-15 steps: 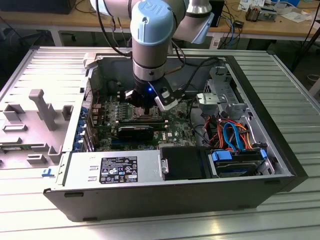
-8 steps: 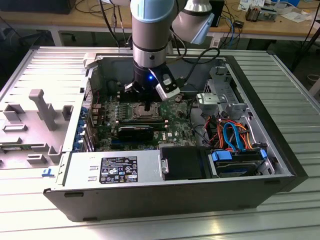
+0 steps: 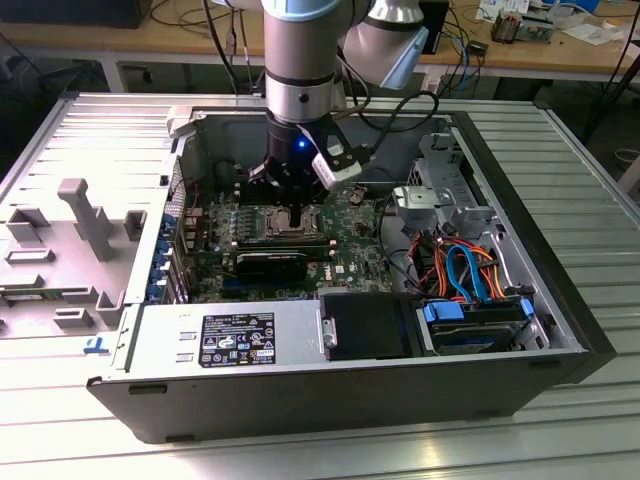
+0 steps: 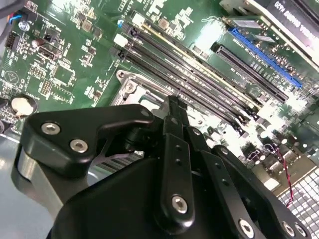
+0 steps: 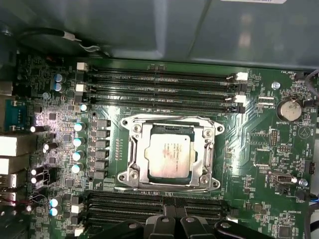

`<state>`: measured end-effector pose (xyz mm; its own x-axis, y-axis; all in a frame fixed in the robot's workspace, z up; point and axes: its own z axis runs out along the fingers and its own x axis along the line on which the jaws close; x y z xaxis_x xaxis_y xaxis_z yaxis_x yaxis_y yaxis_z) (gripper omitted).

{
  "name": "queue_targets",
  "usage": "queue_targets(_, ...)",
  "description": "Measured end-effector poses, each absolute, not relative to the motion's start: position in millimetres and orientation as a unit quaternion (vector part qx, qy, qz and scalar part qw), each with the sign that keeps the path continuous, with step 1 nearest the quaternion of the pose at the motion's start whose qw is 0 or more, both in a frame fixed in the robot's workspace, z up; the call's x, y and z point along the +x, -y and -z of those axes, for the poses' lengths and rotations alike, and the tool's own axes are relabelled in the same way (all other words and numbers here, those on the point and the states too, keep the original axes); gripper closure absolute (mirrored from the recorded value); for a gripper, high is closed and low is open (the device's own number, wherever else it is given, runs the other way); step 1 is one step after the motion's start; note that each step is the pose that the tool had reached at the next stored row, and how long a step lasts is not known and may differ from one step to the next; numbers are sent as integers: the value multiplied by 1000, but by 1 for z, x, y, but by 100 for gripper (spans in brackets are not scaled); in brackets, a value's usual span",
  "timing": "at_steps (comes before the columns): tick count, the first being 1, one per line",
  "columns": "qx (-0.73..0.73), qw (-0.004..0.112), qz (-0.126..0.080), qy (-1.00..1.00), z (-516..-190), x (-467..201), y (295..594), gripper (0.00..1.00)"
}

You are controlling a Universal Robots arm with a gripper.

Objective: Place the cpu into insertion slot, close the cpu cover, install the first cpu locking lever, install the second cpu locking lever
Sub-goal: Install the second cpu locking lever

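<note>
First wrist view gives you the clearest read: the cpu already lies in the insertion slot, silver top up, framed by the cpu cover, which looks folded down around it on the green motherboard. Judge the work as sitting at the lever stage. You cannot make out from these pictures whether either thin locking lever along the socket edge is hooked, so treat both as unconfirmed.

To do this step well, keep your approach square to the socket, press on the lever only, and stay off the chip top and the long black memory slots that flank the socket on two sides. Watch that the cover sits flat before any lever takes load.

Your gripper hangs just above the memory slots beside the socket, inside the open computer case. In the second wrist view its fingertips appear pressed together with nothing between them, and they seem to touch nothing.
</note>
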<state>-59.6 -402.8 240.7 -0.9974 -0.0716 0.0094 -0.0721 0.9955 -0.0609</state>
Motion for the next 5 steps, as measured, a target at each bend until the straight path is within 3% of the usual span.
queue_targets(5,36,4,-31,999,-241,-60,403,89)
